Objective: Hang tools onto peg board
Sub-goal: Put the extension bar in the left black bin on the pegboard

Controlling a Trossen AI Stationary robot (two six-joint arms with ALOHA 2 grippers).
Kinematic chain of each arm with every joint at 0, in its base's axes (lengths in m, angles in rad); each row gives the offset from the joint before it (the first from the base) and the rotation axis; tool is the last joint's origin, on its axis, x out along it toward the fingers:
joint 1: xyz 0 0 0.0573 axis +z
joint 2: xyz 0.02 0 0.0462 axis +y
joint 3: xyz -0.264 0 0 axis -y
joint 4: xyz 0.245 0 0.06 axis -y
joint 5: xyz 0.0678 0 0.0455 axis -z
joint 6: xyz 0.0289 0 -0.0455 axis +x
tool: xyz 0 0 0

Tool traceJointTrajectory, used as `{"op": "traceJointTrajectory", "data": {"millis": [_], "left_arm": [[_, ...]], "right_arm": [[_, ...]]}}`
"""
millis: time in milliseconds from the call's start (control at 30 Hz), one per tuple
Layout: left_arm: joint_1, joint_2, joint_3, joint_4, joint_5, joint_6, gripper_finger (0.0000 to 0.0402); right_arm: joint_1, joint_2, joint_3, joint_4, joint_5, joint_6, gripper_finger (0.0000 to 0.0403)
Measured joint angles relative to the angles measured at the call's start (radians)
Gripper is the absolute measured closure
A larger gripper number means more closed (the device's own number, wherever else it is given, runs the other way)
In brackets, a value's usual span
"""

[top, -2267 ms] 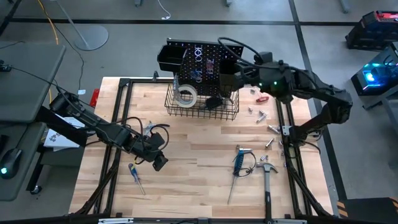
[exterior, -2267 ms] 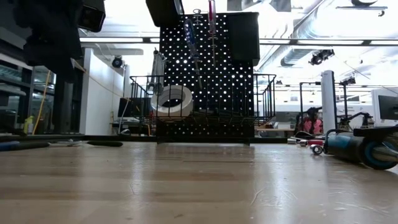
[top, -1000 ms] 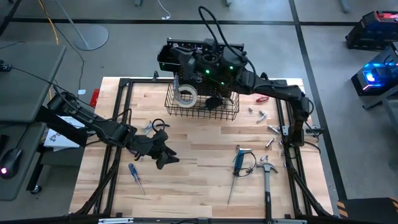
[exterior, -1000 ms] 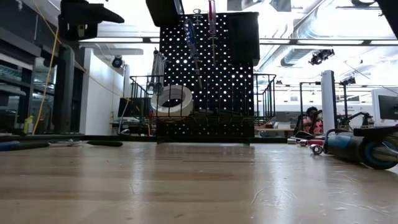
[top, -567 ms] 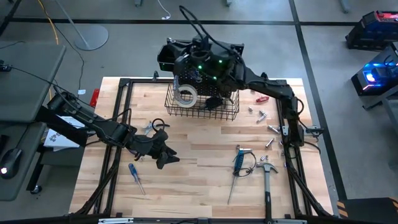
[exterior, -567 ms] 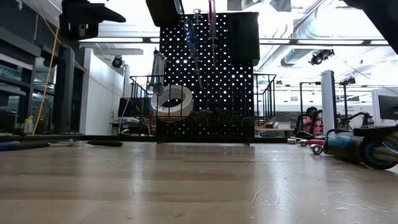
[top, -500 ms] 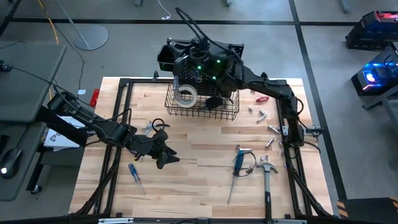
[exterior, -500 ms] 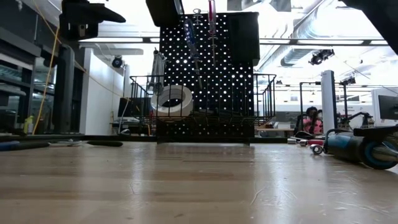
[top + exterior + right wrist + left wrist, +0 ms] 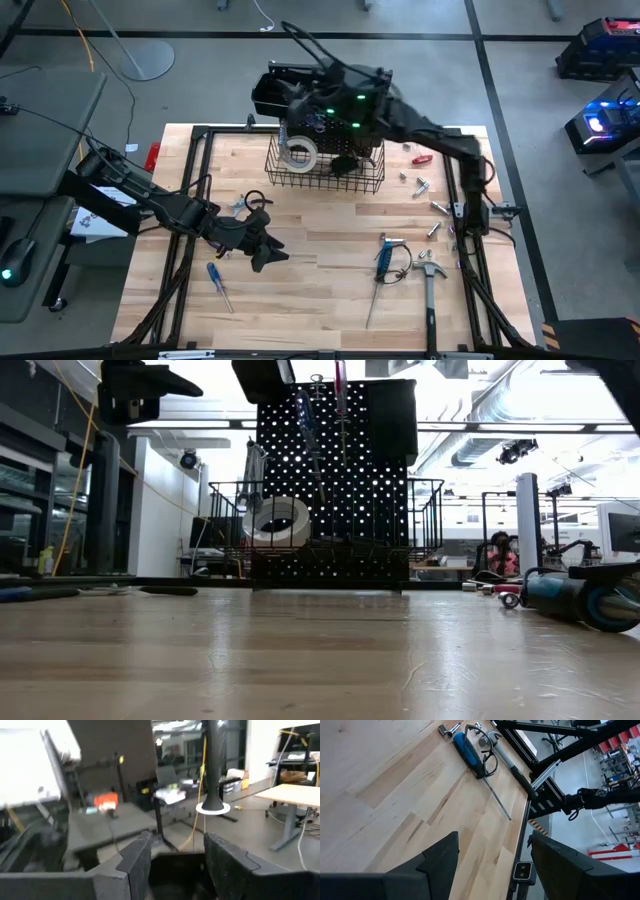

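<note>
The peg board (image 9: 325,95) stands upright at the far edge of the table (image 9: 300,300), with a wire basket (image 9: 325,170) at its foot holding a white tape roll (image 9: 298,152); in the low view two screwdrivers already hang on its face. Tools not yet hung lie apart from it on the table: a blue-handled screwdriver (image 9: 383,262) and a hammer (image 9: 429,285) toward the near right of the board, small wrenches (image 9: 425,200) closer to its right side, and another blue screwdriver (image 9: 218,282) toward the near left.

The right gripper (image 9: 175,860) is up at the top of the board, over its left bin (image 9: 272,95), fingers spread with nothing between them.

The left gripper (image 9: 490,855) hovers well above the table, well in front of the board, fingers apart and empty. It points toward the blue-handled screwdriver and hammer, whose long axes run roughly across its line of sight. The left-side screwdriver lies just beside this gripper, so the left arm looks the nearer one for it; the right arm would have to come back down from the board.
</note>
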Motion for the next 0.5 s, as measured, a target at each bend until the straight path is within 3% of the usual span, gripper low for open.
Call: {"op": "traceJointTrajectory", "data": {"millis": [200,433,500], "left_arm": [[0.001,0.000,0.000,0.003,0.025,0.023,0.0169],[0.001,0.000,0.001,0.009,0.081,0.062,0.0169],[0.001,0.000,0.001,0.009,0.081,0.072,0.0169]], "right_arm": [[0.119,-0.162,0.003,-0.513,0.002,0.039,0.0231],[0.423,-0.174,0.001,-1.201,0.069,0.549,0.0231],[0.510,-0.146,-0.046,-1.224,0.059,0.688,0.0231]]}}
